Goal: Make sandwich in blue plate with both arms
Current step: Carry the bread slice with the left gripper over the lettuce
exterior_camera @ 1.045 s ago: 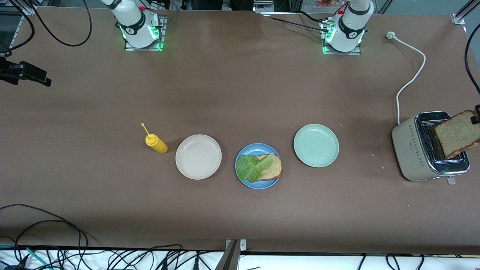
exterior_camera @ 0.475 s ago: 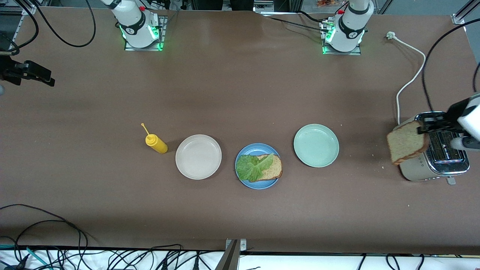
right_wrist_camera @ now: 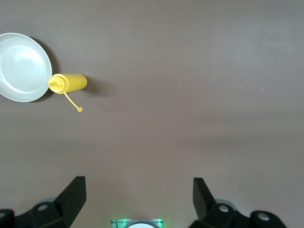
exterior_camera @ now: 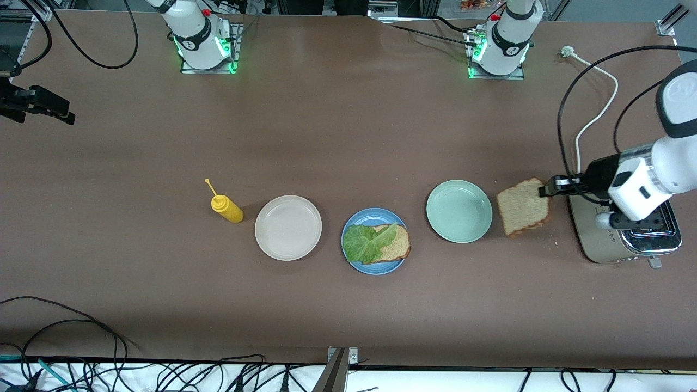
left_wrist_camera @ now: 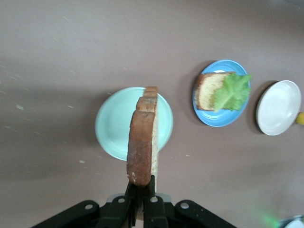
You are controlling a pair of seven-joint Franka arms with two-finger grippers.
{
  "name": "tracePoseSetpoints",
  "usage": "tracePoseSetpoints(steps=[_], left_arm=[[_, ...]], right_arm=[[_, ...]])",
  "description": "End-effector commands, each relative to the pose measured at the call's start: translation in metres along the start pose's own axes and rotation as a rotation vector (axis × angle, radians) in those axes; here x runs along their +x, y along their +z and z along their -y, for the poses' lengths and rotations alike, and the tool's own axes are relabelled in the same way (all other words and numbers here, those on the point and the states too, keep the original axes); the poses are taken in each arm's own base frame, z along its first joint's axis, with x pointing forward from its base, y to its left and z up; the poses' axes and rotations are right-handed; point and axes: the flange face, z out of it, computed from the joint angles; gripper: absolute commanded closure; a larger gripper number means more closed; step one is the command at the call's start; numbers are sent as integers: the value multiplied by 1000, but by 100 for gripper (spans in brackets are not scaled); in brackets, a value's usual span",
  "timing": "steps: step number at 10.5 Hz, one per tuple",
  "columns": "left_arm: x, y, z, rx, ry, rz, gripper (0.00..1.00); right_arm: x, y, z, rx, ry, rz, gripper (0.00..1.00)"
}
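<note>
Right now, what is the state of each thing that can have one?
left gripper: shut on bread slice, in the air beside the green plate
right gripper: open, empty, waiting
blue plate: holds bottom bread with lettuce on top, no top slice
green plate: empty
white plate: empty
yellow bottle: cap off, hanging
toaster: slots empty

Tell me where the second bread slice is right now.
In the front view, the second bread slice is in the air, clamped in the left hand, over bare table between the mint-green plate and the toaster.
</note>
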Motion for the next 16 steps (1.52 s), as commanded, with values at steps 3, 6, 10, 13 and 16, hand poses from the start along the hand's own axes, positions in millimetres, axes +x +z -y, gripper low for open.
tracePoseSetpoints(steps=[3,6,10,13,16], left_arm=[[12,84,-86,-158,-56,108,100],[20,133,-128,-217,-71,105,100],[27,196,-187,-278,-171,20,100],[33,230,-217,-281,-144,7,100],[35,256,-228,-279,-123,-22,100]], right_arm=[[-4,-6,-3,-11,1,21,0],[-6,-8,-6,-11,12,23,0],[-7,-9,0,-12,11,21,0],[-7,-9,-4,-11,9,22,0],[-13,-18,4,-11,-3,7,0]])
